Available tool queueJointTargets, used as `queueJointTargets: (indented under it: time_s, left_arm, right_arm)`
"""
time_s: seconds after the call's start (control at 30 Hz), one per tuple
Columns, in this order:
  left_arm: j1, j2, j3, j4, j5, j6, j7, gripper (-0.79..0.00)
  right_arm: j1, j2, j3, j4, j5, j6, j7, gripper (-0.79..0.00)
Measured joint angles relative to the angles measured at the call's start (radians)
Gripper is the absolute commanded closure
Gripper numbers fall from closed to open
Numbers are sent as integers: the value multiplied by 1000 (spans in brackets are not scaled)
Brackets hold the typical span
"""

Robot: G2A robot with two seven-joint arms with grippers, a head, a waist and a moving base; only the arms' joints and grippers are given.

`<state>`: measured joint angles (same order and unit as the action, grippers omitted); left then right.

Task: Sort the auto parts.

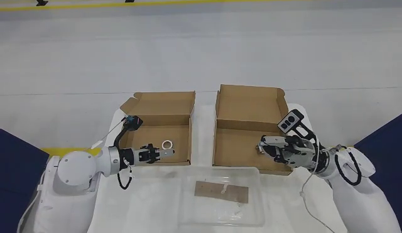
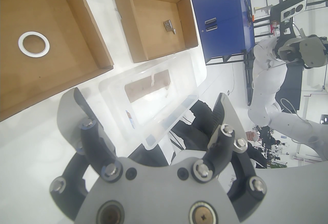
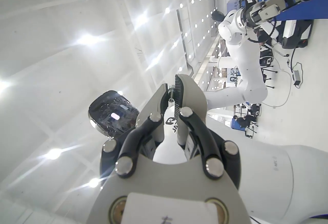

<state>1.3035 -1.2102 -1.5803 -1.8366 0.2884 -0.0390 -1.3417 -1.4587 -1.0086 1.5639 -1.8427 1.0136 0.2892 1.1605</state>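
Two boxes: lower left, left hand (image 1: 152, 153) hangs apart near the white ring (image 1: 167, 145) lying in the left box (image 1: 157, 131); right of centre, right hand (image 3: 172, 88) pinches what may be a screw (image 3: 171, 95) over the right box (image 1: 239, 139), likely to drop it.

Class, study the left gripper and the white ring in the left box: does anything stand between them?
Nothing visible does. The white ring lies alone, uncovered, on the floor of the left box, and the open left gripper hangs close by.
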Motion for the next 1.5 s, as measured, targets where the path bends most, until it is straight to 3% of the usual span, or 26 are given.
queueJointTargets:
  time_s: [0.07, 0.3, 0.5, 0.83, 0.97, 1.2, 1.5]
  left_arm:
    - [0, 0, 0, 0, 0, 0, 0, -785]
    - [0, 0, 0, 0, 0, 0, 0, -785]
    - [0, 0, 0, 0, 0, 0, 0, -785]
    - [0, 0, 0, 0, 0, 0, 0, -785]
    - [0, 0, 0, 0, 0, 0, 0, -785]
    - [0, 0, 0, 0, 0, 0, 0, -785]
    - [0, 0, 0, 0, 0, 0, 0, -785]
  right_arm:
    - [3, 5, 4, -22, -52, -7, -43, 0]
    - [45, 35, 18, -65, -529, 95, -181, 0]
    - [92, 55, -35, -48, -821, 191, -181, 0]
    - [100, 56, -42, -39, -843, 195, -180, 0]
    - [110, 58, -80, -46, -940, 232, -249, 0]
    - [272, 57, -240, 41, -1209, 411, -311, 0]
    - [500, 18, -494, 247, -1372, 501, -299, 0]
